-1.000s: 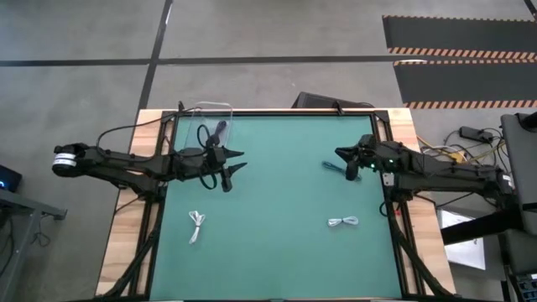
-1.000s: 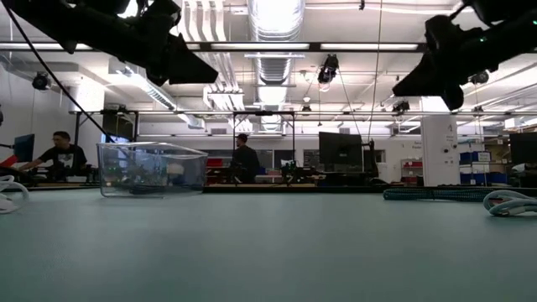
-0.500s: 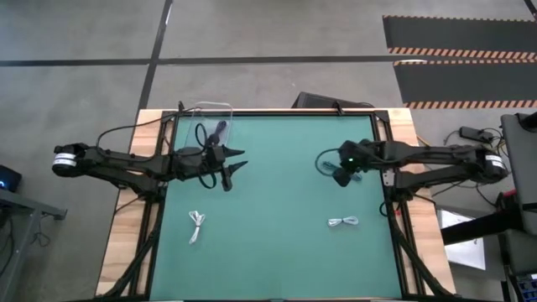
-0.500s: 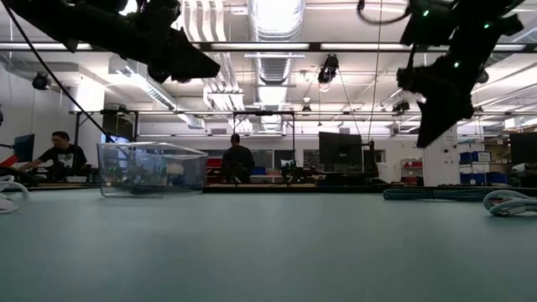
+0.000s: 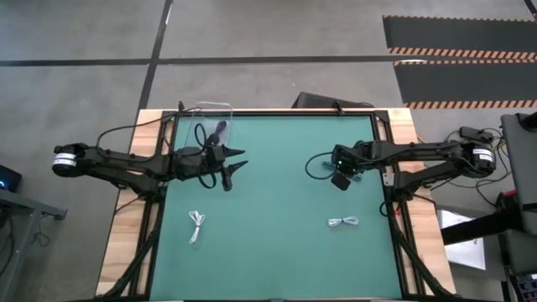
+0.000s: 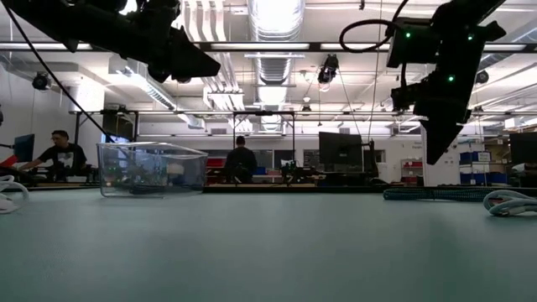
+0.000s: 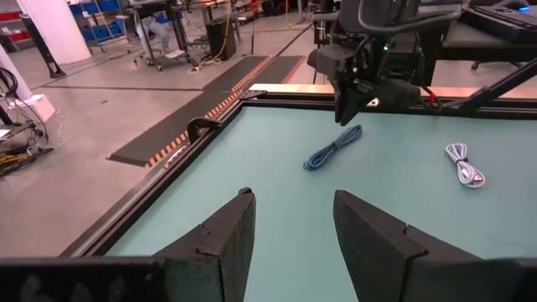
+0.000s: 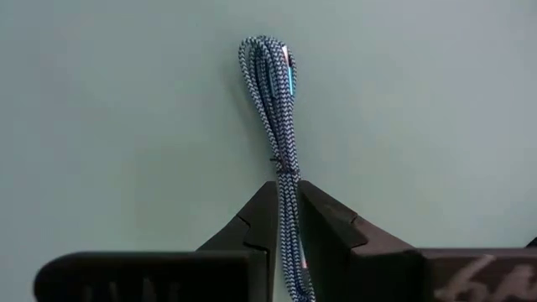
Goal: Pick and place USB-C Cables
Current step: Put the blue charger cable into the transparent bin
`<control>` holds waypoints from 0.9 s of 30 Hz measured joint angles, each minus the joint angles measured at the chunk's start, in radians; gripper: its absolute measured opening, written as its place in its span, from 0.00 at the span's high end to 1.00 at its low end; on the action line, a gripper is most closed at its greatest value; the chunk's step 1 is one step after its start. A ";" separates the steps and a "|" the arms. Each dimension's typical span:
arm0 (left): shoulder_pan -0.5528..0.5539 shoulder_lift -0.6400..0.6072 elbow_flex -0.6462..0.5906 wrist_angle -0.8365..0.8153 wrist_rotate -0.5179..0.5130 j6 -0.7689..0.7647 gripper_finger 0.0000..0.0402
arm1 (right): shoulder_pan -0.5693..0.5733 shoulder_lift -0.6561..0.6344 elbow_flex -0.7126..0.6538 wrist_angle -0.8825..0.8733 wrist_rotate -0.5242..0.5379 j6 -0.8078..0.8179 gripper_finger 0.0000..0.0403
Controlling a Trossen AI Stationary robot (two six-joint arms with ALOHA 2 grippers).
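A teal braided USB-C cable (image 8: 277,101) lies bundled on the green mat (image 5: 277,226). My right gripper (image 8: 288,210) hangs above it, pointing down, its fingers a narrow slit apart in line with the bundle; the left wrist view shows the gripper (image 7: 346,113) clear of the cable (image 7: 334,149). My left gripper (image 5: 237,161) waits open over the mat's left part. A dark cable (image 5: 216,130) lies in the clear container (image 5: 210,116). Two white cables (image 5: 196,225) (image 5: 342,222) rest on the mat toward the near edge.
The clear container (image 6: 151,168) stands at the mat's far left corner. A raised dark frame (image 5: 277,111) borders the mat, with wooden table edges (image 5: 126,235) beyond it. Bare mat lies between the two arms. People sit and stand in the room behind the table.
My right gripper has moved well down, and has tipped from nearly level to pointing steeply down over the teal cable. The cables have not moved.
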 joint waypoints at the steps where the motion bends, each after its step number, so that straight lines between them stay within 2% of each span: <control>1: 0.000 0.000 0.000 0.000 0.000 0.000 0.63 | 0.000 0.009 0.000 0.000 0.000 0.000 0.88; 10: 0.000 0.000 0.001 0.002 0.000 0.000 0.63 | 0.000 0.099 0.000 0.042 0.009 0.000 0.63; 15: 0.000 0.000 0.000 0.002 0.000 0.000 0.63 | -0.011 0.154 0.000 0.060 0.011 0.000 0.52; 20: 0.000 0.000 0.001 0.004 0.000 0.000 0.63 | -0.034 0.207 0.000 0.066 0.011 -0.013 0.47; 27: 0.000 0.000 -0.001 0.004 0.000 0.000 0.63 | -0.054 0.270 -0.001 0.109 0.005 -0.041 0.47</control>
